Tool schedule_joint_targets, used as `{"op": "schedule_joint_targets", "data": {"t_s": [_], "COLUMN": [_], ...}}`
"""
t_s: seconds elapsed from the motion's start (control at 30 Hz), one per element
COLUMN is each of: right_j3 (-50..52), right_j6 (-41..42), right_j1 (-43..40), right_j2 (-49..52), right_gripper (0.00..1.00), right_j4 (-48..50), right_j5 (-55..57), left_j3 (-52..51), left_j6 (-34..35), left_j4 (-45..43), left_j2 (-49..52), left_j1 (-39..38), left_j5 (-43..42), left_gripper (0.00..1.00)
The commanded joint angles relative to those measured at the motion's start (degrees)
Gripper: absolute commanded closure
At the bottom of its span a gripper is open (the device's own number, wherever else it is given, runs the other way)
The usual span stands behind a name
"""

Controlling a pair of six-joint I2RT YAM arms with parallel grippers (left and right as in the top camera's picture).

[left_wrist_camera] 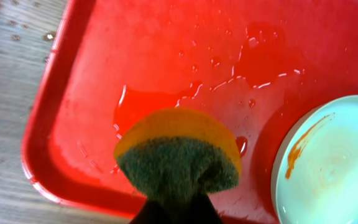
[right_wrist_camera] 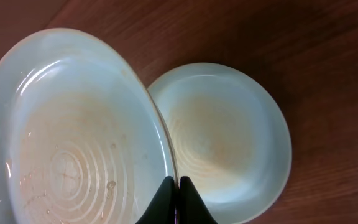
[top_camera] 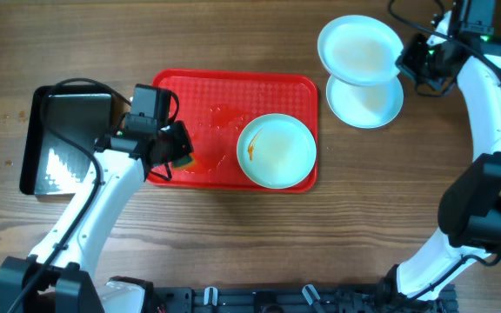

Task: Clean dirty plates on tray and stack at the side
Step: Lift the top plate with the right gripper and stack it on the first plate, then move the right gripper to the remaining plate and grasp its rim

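Mint-white plate [top_camera: 359, 49] pinched by rim in right gripper [right_wrist_camera: 178, 186], upper right of overhead view, partly overlapping second plate [top_camera: 368, 106] on table. Best to level it, centre over lower one, lower until seated, then release. Left gripper [left_wrist_camera: 176, 210] clamped on sponge [left_wrist_camera: 178, 158] over left part of wet red tray [top_camera: 224, 87]. Smeared plate [top_camera: 277, 152] at tray's right end. No readable writing or brand.

Brown wood-grain table [top_camera: 233, 235] fills the overhead view, its grain running left to right. A glossy black pan [top_camera: 63, 130] lies on it, catching bright light from above. Right of the pan, a black rail [top_camera: 259, 300] lines the table's near edge.
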State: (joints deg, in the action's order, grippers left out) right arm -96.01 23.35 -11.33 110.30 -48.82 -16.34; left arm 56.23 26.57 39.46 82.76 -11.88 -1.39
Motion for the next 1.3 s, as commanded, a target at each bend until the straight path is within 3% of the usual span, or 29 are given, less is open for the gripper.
{"op": "schedule_joint_targets", "data": {"t_s": [0.0, 0.13, 0.27, 0.57, 0.67, 0.7, 0.87, 1.03, 1.2, 1.27], "right_j3": [0.1, 0.1, 0.2, 9.0, 9.7, 9.7, 9.7, 9.9, 12.8, 15.5], "right_j6": [-1.0, -0.7, 0.9, 2.8, -0.9, -2.5, -3.4, -8.6, 7.6, 10.5], "right_j1": [-2.8, -3.4, -3.9, -3.9, -3.5, -3.5, 1.4, 16.5, 25.1, 27.1], "right_j2": [0.1, 0.1, 0.1, 0.2, 0.2, 0.2, 0.0, 0.0, 0.0, 0.0], "right_gripper": [0.96, 0.96, 0.96, 0.96, 0.50, 0.47, 0.45, 0.41, 0.44, 0.45], "right_j4": [-0.3, -0.1, -1.4, 4.2, 3.6, 3.1, -4.0, -15.6, -16.7, -17.0], "right_j5": [-2.4, 0.2, 10.1, 12.7, 5.8, 0.9, -3.3, -1.3, 4.9, 4.7], "left_j3": [-3.3, -4.6, -4.6, -4.6, -4.6, -4.6, -4.6, -4.6, -4.6, -4.6], "left_j6": [1.0, 0.9, 0.9, 0.9, 0.9, 0.9, 0.9, 1.0, 0.9, 0.9], "left_j4": [-4.3, -7.3, -7.7, -8.3, -8.7, -8.9, -8.9, -8.9, -8.8, -8.9], "left_j2": [0.6, 0.6, 0.6, 0.6, 0.6, 0.6, 0.6, 0.6, 0.6, 0.6], "left_j1": [0.1, 0.1, 0.1, 0.1, 0.1, 0.1, 0.1, 0.1, 0.1, 0.1], "left_j5": [-2.8, -5.1, -5.2, -5.2, -5.2, -5.2, -5.2, -5.2, -5.3, -5.3], "left_gripper": [0.96, 0.96, 0.96, 0.96, 0.96, 0.96, 0.96, 0.96, 0.96, 0.96]}}
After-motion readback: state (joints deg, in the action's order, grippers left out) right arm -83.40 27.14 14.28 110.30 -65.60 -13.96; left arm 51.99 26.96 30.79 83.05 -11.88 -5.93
